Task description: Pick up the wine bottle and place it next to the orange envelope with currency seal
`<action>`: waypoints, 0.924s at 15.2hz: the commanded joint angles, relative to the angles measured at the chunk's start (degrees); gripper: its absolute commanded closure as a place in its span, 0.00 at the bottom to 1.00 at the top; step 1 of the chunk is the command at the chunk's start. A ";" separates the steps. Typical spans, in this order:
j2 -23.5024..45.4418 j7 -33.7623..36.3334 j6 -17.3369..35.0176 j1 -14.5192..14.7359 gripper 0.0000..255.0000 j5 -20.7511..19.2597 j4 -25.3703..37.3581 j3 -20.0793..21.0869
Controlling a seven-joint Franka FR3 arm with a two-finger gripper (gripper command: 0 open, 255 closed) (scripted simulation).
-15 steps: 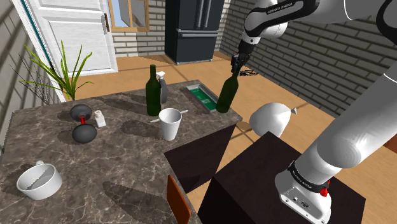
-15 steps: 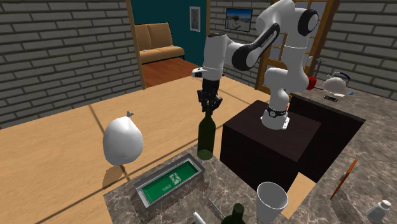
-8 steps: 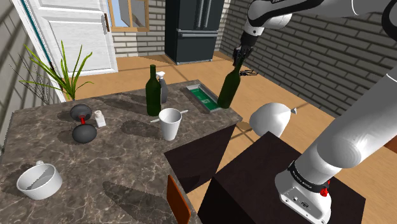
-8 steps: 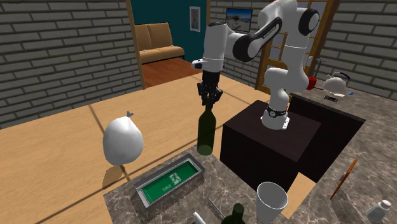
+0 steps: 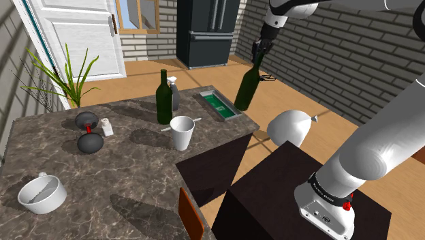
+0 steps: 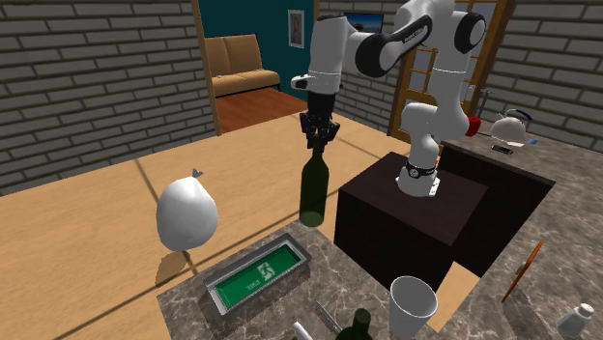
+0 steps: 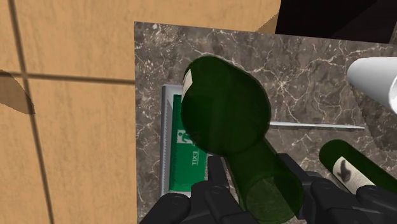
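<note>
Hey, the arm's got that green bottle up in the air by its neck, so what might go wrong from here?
1. The gripper clasps the green bottle only at the thin neck, with the heavy body hanging below. It may slip or swing.
2. The bottle hangs near the counter's edge, by the grey tray. If it drops, it could hit the tray or the floor.
3. A low move inward could knock the second bottle or the white cup.

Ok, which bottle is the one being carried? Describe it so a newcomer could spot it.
Find the dark marble counter, then the grey tray at its corner. Above that tray a dark green bottle hangs in the air, neck clasped by the black fingers. The other green bottle stands on the counter beside the white cup.
</note>
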 commanded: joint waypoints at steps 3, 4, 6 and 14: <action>-0.24 0.06 -3.15 -0.01 1.00 -0.09 2.92 0.00; -0.26 0.09 -3.92 -0.01 1.00 -0.09 3.67 0.01; -0.25 0.14 -5.46 0.00 1.00 -0.10 5.22 0.02; 0.29 0.22 -11.71 0.02 1.00 -0.01 12.01 0.01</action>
